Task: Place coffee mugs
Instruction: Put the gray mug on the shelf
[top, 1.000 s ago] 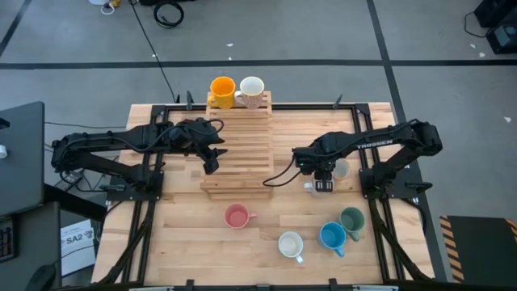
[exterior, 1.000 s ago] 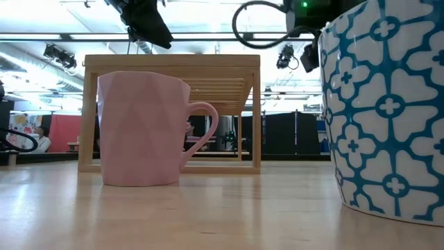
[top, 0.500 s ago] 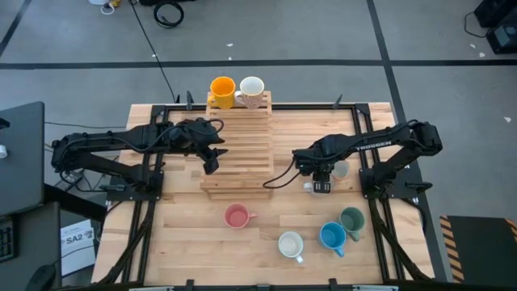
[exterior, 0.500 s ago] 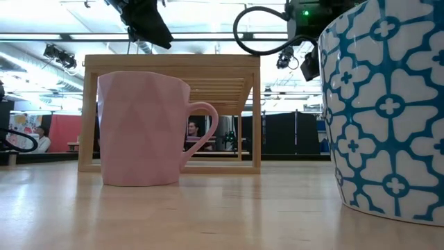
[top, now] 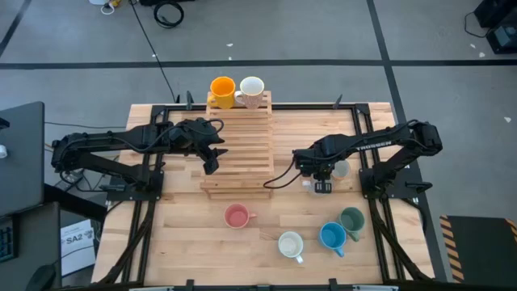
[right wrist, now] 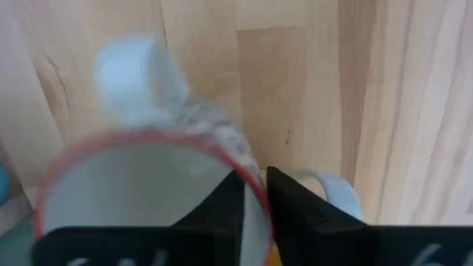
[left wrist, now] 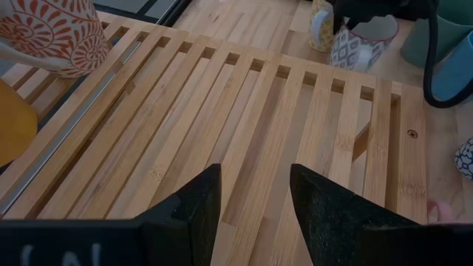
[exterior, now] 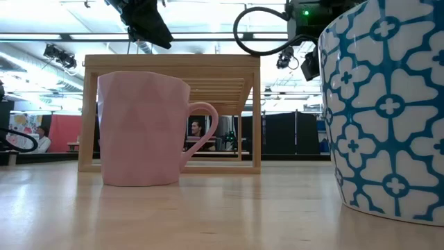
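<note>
On the worktop (top: pixel 186 242) right of the slatted wooden rack (top: pixel 241 145), the right tool (top: pixel 323 184) is clenched on the rim of a red-rimmed mug (right wrist: pixel 148 192). Orange mug (top: pixel 222 89) and patterned white mug (top: pixel 251 89) stand on the rack's far end. Pink (top: pixel 236 216), cream (top: pixel 290 244), blue (top: pixel 332 236) and dark green (top: pixel 352 220) mugs stand nearer. Left tool (left wrist: pixel 251 199) hangs released over the rack

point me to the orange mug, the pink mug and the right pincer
orange mug (top: pixel 222 87): high view, on its open top, at the wooden rack's far end.
pink mug (top: pixel 236 216): high view, on its open top, on the table.
right pincer (right wrist: pixel 253 198): right wrist view, between the fingertips, closed on a red-rimmed mug's rim.
</note>
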Motion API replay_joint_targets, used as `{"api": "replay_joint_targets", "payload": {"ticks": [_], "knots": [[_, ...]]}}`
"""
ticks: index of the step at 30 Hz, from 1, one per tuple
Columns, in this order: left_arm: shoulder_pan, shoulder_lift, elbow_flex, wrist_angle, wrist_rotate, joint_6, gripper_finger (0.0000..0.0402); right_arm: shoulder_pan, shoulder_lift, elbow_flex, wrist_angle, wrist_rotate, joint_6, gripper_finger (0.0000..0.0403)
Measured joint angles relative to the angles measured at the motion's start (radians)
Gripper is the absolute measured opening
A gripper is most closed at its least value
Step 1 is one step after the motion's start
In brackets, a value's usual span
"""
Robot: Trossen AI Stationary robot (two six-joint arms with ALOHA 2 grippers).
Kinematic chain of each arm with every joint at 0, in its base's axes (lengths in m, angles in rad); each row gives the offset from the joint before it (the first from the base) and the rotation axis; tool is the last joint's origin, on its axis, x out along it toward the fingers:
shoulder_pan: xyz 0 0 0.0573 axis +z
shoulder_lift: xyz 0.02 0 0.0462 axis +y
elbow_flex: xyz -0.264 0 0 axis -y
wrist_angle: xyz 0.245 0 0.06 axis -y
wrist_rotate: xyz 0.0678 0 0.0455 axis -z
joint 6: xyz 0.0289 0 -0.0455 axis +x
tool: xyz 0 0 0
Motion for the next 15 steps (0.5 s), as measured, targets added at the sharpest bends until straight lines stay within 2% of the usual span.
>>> {"api": "replay_joint_targets", "payload": {"ticks": [3,10,15], "knots": [[0.0,0.0,0.0,0.0,0.0,0.0,0.0169,0.0,-0.002,0.003,0.008,-0.007,-0.019,0.0025],[0.0,0.0,0.0,0.0,0.0,0.0,0.0169,0.0,-0.001,0.006,0.021,-0.006,-0.055,0.003],[0.0,0.0,0.0,0.0,0.0,0.0,0.0169,-0.001,0.001,0.058,0.009,0.013,-0.106,0.0027]]}}
